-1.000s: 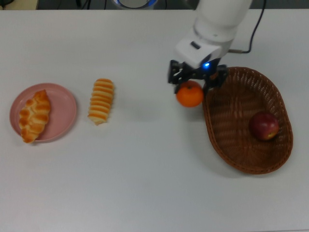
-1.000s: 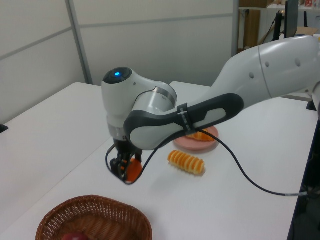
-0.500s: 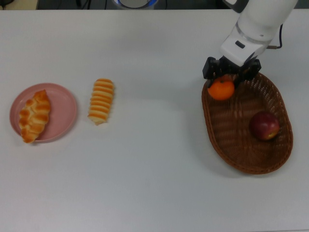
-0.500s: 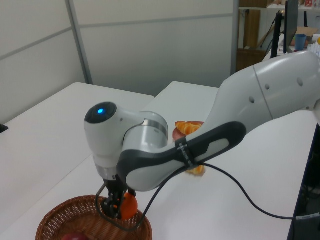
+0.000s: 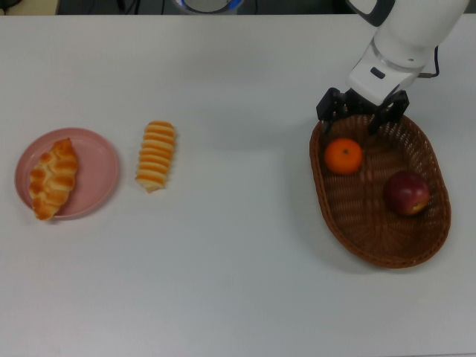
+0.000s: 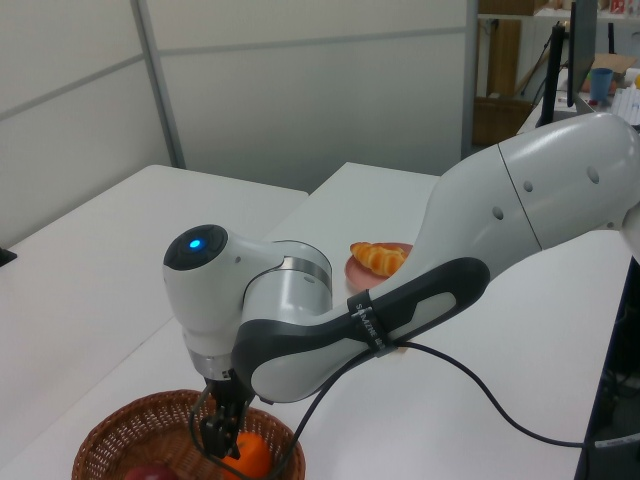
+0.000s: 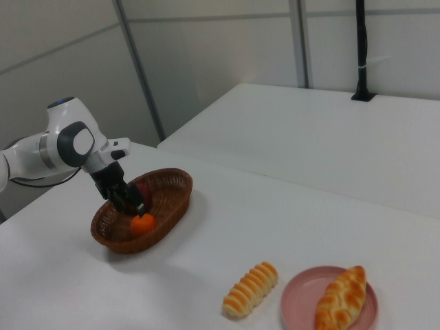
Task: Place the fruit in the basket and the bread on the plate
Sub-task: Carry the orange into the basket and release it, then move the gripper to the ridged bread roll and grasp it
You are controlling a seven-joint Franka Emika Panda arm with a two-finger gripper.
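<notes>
Now the gripper (image 5: 362, 114) hangs over the basket (image 5: 416, 249), at the end of it that lies toward the top view's left, and its fingers are spread with nothing between them. Just under it, inside the basket, sits the mandarin (image 5: 343, 156), free of the fingers. The apple (image 5: 406, 193) lies deeper in the basket, further from the gripper, toward the top view's right. So I judge the fruit part of the task is done: both fruits are in the basket.

For the bread, one half is ready. The braided loaf (image 5: 52, 178) rests on the plate (image 5: 100, 165), far from the gripper at the top view's left edge. The ridged loaf (image 5: 155, 155) lies on the bare table (image 5: 238, 260), just beside the plate but not touching it, between the plate and the gripper, and still well apart from the gripper.

What is left, as I see it, is only this ridged loaf: the arm must cross the table, take it, and set it on the plate next to the braided one, where free space is small.
</notes>
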